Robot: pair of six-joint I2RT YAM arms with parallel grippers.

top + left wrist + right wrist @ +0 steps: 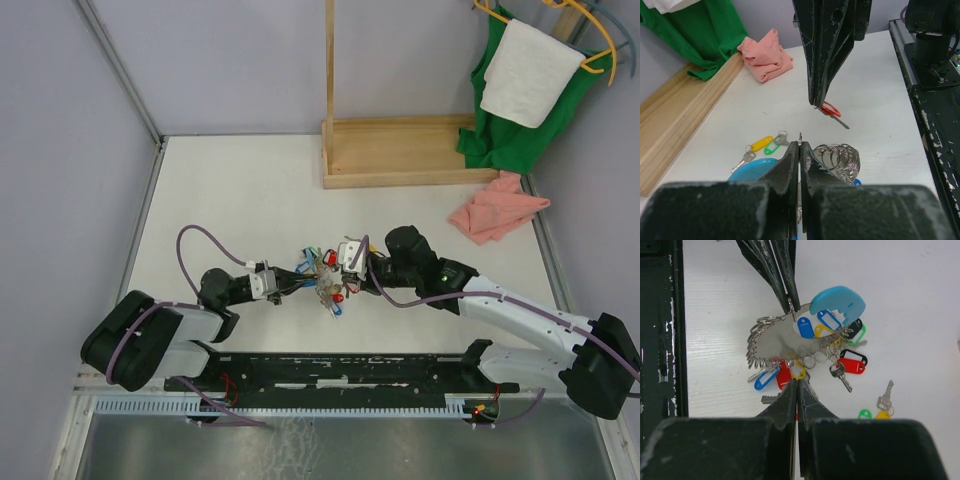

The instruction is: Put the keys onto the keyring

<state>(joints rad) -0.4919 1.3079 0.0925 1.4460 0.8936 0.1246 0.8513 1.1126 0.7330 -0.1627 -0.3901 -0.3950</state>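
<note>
The keyring [837, 302], its light-blue band and grey metal arc hung with many coloured tags, is held up above the middle of the white table [230, 190]. In the right wrist view the left gripper [789, 302] comes in from 12 o'clock, fingers pressed together and pinching the ring's metal wire just beside the blue band. The right gripper [796, 390] meets the ring from 6 o'clock, also shut tight. The left wrist view shows it nipping a red-tagged key [830, 108] that hangs from its tips. A yellow-tagged key [761, 144] and a green-tagged key [771, 148] lie loose on the table, touching each other, at 5 o'clock of the ring in the right wrist view. From above, a wooden stand [400, 160] sits at 1 o'clock of the ring, well apart, and a pink cloth [495, 210] at 2 o'clock.
</note>
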